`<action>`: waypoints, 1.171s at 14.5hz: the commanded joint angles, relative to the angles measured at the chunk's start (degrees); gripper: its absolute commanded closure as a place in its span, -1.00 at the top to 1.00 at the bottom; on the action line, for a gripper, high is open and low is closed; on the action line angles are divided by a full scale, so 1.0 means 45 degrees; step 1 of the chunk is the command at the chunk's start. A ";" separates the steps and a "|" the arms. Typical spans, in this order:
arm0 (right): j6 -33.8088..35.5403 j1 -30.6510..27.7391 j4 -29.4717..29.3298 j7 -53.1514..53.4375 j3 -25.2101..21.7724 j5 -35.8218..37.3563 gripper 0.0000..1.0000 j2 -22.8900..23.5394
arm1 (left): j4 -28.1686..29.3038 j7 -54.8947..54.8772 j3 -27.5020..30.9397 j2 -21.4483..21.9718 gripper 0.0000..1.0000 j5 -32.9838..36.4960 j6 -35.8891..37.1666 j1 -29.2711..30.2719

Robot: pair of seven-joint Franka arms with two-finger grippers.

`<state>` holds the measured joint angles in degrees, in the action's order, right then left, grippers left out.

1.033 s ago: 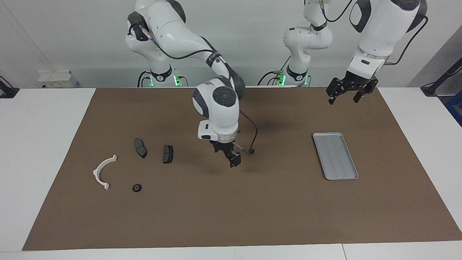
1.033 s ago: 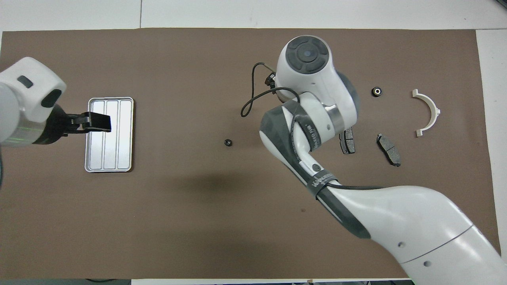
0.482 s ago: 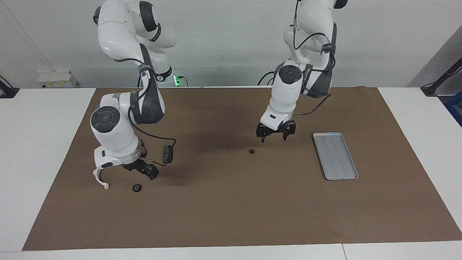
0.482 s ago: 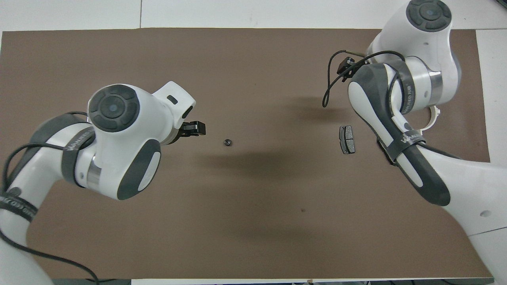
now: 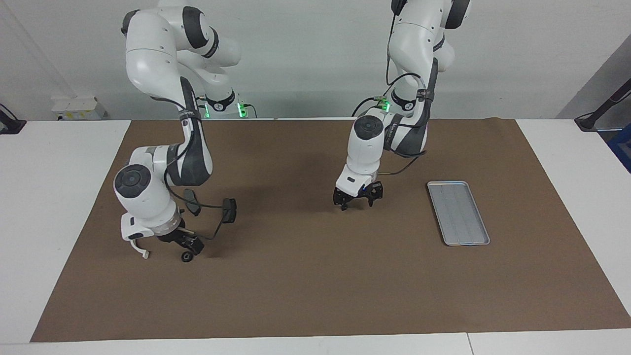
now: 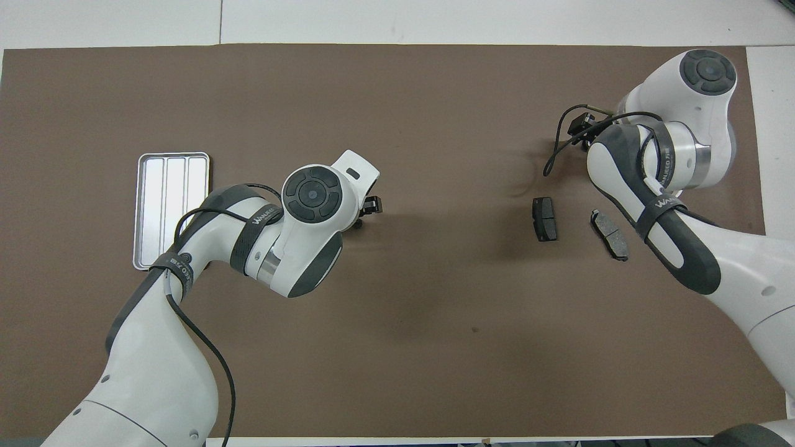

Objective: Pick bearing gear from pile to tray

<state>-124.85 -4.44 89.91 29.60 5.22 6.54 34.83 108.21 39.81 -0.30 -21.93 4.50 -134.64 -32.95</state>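
Down at the mat, the left gripper [image 5: 356, 201] hangs with fingers spread and nothing between them, low over the brown mat [image 5: 315, 276] near its middle; whatever lies under it is hidden. The right gripper [image 5: 190, 245], fingers also parted, sits just above a small black round gear [image 5: 186, 257] beside the white bracket [image 5: 139, 249]. Two brake pads [image 6: 545, 218] lie nearby. The tray [image 5: 458, 212] rests well apart, toward the left arm's end.
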 commanded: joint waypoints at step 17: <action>-0.0675 -0.0342 0.0195 -0.0658 0.0188 0.0286 -0.82 0.0189 | 0.0758 0.0470 0.0126 -0.0087 -1.00 -0.0003 -0.1292 -0.0471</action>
<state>-127.21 -4.49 89.90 29.30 5.30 6.61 35.31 110.61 41.21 -0.48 -22.69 4.47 -138.93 -34.24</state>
